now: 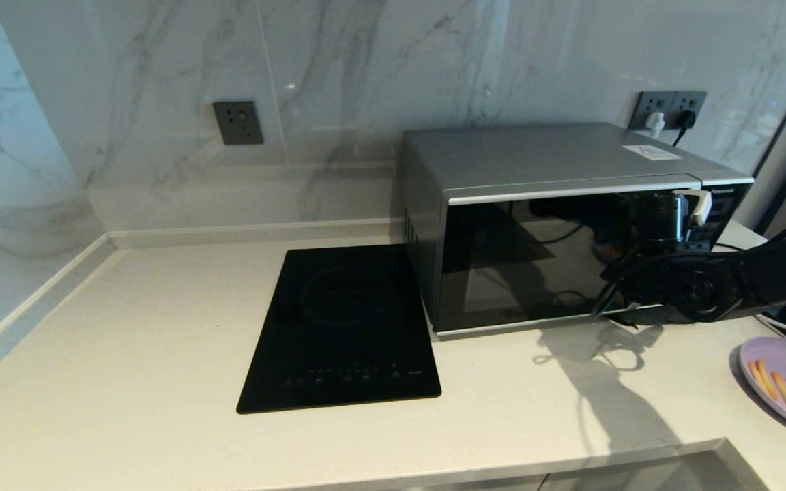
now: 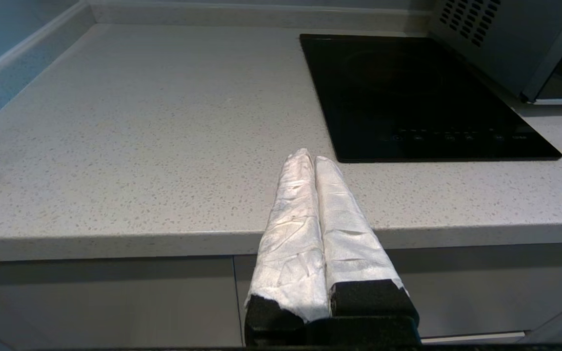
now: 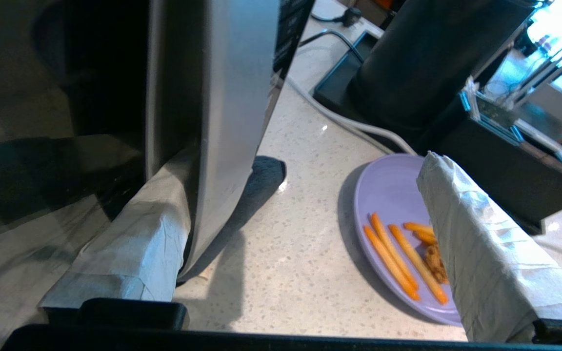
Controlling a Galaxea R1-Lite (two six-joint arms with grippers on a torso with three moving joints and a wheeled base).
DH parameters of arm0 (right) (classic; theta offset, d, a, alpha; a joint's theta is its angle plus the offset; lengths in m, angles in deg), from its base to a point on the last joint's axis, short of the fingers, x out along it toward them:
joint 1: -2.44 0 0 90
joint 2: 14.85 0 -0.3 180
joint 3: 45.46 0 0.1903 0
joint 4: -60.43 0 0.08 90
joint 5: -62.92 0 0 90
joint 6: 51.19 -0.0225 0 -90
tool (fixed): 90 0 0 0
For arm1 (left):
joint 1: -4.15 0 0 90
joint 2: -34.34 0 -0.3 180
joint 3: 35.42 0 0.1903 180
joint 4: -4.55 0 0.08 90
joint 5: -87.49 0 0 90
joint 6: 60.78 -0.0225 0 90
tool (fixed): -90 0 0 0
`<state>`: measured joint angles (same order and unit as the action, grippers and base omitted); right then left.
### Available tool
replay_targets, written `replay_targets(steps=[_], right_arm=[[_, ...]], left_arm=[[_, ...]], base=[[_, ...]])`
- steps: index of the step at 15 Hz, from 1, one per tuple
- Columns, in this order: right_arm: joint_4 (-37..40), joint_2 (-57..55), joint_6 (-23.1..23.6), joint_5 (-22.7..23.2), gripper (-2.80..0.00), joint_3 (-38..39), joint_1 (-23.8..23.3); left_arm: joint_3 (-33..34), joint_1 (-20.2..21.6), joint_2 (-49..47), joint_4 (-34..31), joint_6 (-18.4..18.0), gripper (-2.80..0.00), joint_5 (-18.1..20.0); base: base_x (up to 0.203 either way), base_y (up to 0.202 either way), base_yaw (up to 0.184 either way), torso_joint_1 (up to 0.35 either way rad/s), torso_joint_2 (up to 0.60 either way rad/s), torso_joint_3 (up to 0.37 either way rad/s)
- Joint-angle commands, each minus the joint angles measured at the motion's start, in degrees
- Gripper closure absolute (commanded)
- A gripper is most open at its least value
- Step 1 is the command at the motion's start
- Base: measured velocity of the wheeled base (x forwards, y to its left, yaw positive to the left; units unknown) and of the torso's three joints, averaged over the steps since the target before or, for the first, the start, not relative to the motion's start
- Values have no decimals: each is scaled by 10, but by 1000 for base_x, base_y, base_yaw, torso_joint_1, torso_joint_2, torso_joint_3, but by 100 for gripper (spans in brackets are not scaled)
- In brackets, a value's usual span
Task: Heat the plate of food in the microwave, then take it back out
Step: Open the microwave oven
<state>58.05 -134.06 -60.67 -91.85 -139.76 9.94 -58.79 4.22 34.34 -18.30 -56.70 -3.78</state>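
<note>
The silver-grey microwave [image 1: 543, 157] stands at the back right of the counter with its dark glass door [image 1: 522, 266] closed. My right gripper [image 1: 690, 208] is open at the door's right edge. In the right wrist view one wrapped finger [image 3: 134, 234] sits between the curved silver handle [image 3: 222, 122] and the glass; the other finger [image 3: 476, 243] stays outside, so the open right gripper [image 3: 305, 161] straddles the handle. The lilac plate of food [image 1: 751, 354] lies on the counter to the right of the microwave, also seen as the plate [image 3: 393, 190] with fry sticks [image 3: 391, 251]. My left gripper [image 2: 314, 157] is shut and empty, parked at the counter's front edge.
A flat black induction hob [image 1: 345, 327] lies left of the microwave. Wall sockets [image 1: 669, 106] with plugs sit behind the microwave, and a white cable [image 3: 344, 122] runs across the counter beside the plate. A dark cylinder on a black base [image 3: 422, 58] stands behind the plate.
</note>
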Motion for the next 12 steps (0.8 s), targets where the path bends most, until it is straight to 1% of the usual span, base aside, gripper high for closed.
replay_targets(steps=[1, 5, 6, 7, 12], right_arm=[[1, 0, 0, -2, -280, 2, -8], [0, -2, -3, 7, -280, 2, -20], [0, -2, -3, 8, -27, 2, -20], [1, -1, -3, 11, 0, 3, -20], [0, 7, -3, 17, 0, 17, -16]], left_arm=[[0, 0, -1, 0, 1, 0, -1], [0, 0, -1, 0, 1, 0, -1], [0, 0, -1, 0, 1, 0, -1], [0, 0, -1, 0, 1, 0, -1], [0, 0, -1, 0, 1, 0, -1]], base=[[0, 0, 0, 0, 0, 0], [0, 0, 0, 0, 0, 0], [0, 0, 0, 0, 0, 0], [0, 0, 0, 0, 0, 0], [0, 0, 0, 0, 0, 0]])
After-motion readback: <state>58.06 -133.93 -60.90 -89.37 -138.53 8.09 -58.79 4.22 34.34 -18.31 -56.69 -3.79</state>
